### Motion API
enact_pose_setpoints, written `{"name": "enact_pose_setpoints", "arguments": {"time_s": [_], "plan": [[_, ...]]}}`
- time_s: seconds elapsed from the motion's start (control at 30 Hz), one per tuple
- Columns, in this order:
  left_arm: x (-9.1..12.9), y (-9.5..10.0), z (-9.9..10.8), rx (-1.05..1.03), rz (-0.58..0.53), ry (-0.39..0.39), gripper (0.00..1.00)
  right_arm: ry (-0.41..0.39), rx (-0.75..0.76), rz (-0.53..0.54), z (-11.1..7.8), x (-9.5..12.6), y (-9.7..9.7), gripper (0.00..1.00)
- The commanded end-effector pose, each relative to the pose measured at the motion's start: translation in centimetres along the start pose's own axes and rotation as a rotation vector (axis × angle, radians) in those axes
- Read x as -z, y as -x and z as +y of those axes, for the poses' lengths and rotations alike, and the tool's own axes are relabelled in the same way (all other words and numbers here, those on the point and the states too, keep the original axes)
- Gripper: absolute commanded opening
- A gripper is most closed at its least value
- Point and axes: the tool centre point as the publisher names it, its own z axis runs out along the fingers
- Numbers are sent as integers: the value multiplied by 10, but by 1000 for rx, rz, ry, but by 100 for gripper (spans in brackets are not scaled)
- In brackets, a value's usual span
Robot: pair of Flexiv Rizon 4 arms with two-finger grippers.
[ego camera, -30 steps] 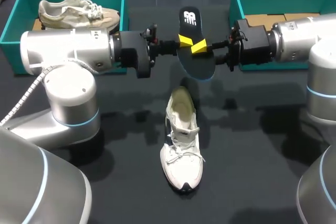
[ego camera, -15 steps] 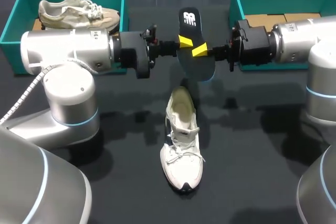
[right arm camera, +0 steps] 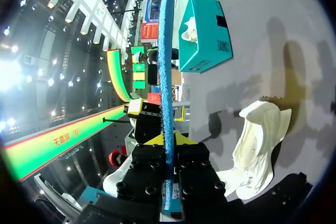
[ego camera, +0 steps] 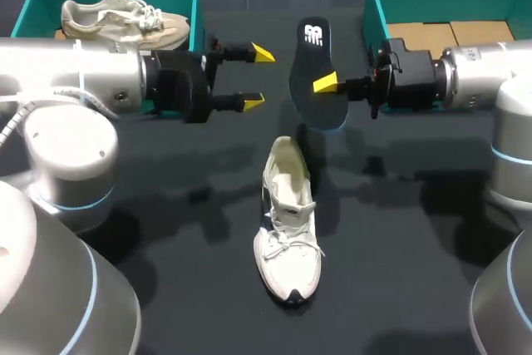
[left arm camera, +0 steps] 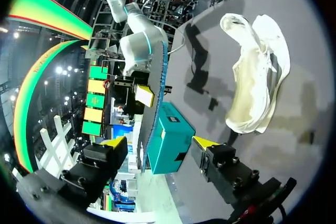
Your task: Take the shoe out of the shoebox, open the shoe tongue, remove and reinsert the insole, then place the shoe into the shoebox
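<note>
White shoe [ego camera: 288,222] lay on the surface [ego camera: 416,272], toe nearest the robot. Beyond it, the right end effector [ego camera: 326,83] was clenched on the dark insole [ego camera: 313,56], held off the surface. The left end effector [ego camera: 258,77] stood released beside the insole, apart from it. Farthest, the left shoebox [ego camera: 33,6] held a second shoe [ego camera: 116,22].

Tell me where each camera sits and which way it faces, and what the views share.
Head view: above and behind the robot, looking down on the table; both arms enter, left gripper open, right gripper shut on the insole.
Left wrist view: on the left wrist, looking past the left gripper at the edge-on insole and right shoebox.
Right wrist view: on the right wrist, looking along the right gripper and insole toward the left shoebox.
Shared: all three show the insole and the white shoe.
</note>
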Motion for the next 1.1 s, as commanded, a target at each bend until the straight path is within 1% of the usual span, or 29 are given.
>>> {"name": "enact_pose_setpoints", "arguments": {"time_s": [0.03,0.17,0.2,0.23,0.27,0.3,0.37,0.4,0.43,0.5,0.53,0.57,0.9,0.93,1.0,1.07,1.1], "plan": [[11,5,-9,3,113,26,100,8,0,-2,-3,0,-1,0],[11,5,-9,3,113,26,100,8,0,-2,-3,0,-1,0],[4,3,-15,34,149,95,100,8,0,-2,-3,0,-1,0],[2,2,-18,80,172,136,100,15,6,-4,-4,0,1,0],[4,0,-21,133,189,141,100,13,3,2,-4,1,3,0],[6,-3,-21,182,234,182,100,13,3,4,-4,2,5,0],[11,-11,-20,270,323,230,100,20,11,-3,-3,3,8,0],[14,-15,-19,347,388,228,100,19,27,-1,-2,2,9,0],[16,-18,-18,420,435,198,100,12,41,3,-1,2,9,0],[20,-24,-21,508,561,235,100,1,70,14,1,-2,10,0],[24,-26,-23,510,590,285,100,2,77,20,3,-4,12,0],[28,-28,-25,462,616,419,100,33,78,19,4,-5,14,0],[28,-28,-25,462,616,419,100,33,78,19,4,-5,14,0],[23,-27,-27,538,629,430,100,33,78,19,4,-5,14,0],[18,-31,-32,646,653,425,100,68,87,8,1,-3,24,0],[16,-36,-32,726,687,404,100,81,104,41,-2,-1,29,0],[13,-38,-30,786,721,430,100,90,114,45,-3,-1,32,0]]}}
